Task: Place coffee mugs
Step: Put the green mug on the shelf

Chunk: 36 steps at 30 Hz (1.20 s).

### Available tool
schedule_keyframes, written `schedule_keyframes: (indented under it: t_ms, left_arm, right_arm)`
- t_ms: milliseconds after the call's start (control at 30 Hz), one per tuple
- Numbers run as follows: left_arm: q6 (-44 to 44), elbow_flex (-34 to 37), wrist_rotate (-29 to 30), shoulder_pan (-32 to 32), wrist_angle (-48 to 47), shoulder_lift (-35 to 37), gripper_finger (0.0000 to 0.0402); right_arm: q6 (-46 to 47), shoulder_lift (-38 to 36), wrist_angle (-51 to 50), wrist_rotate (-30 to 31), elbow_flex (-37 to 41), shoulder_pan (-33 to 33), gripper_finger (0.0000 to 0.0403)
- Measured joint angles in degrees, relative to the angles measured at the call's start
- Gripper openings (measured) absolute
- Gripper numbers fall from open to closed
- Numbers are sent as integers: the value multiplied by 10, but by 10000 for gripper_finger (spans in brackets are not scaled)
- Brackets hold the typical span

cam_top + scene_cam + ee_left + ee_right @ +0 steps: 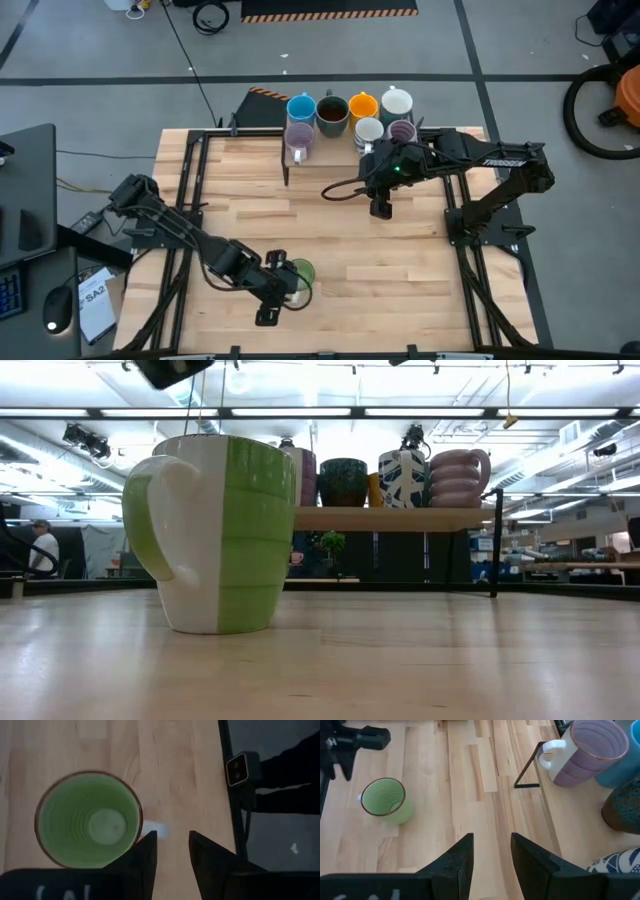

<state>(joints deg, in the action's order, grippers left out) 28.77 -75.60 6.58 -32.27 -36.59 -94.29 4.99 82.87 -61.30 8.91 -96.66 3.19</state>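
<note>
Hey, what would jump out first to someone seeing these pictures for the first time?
The green mug standing alone and upright near the table's front edge, with the left pincer right beside it, fingers apart above the white handle. Next, the cluster of mugs on the raised shelf at the back, a lilac mug at its front, with the right pincer hovering empty nearby.

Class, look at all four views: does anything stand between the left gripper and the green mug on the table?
No. The left gripper is right beside the green mug, its handle below the open fingers.
</note>
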Motion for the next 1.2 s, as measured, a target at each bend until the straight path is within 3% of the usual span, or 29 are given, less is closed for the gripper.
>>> schedule_keyframes:
  t_ms: [200,467,700,967,1200]
  left_arm:
    - [-29,-53,-26,25,-59,-30,120]
    - [-65,-56,-30,26,-80,-42,121]
    - [-86,-57,-19,18,-86,-70,162]
    - [-145,-56,80,-9,-82,-82,185]
    - [-183,-56,81,-15,-83,-100,185]
  right_arm:
    - [0,0,0,1,0,6,136]
    - [0,0,-1,3,0,6,136]
    - [-1,0,-2,3,0,6,136]
    - [-1,0,-5,3,0,6,136]
    - [0,0,-5,3,0,6,136]
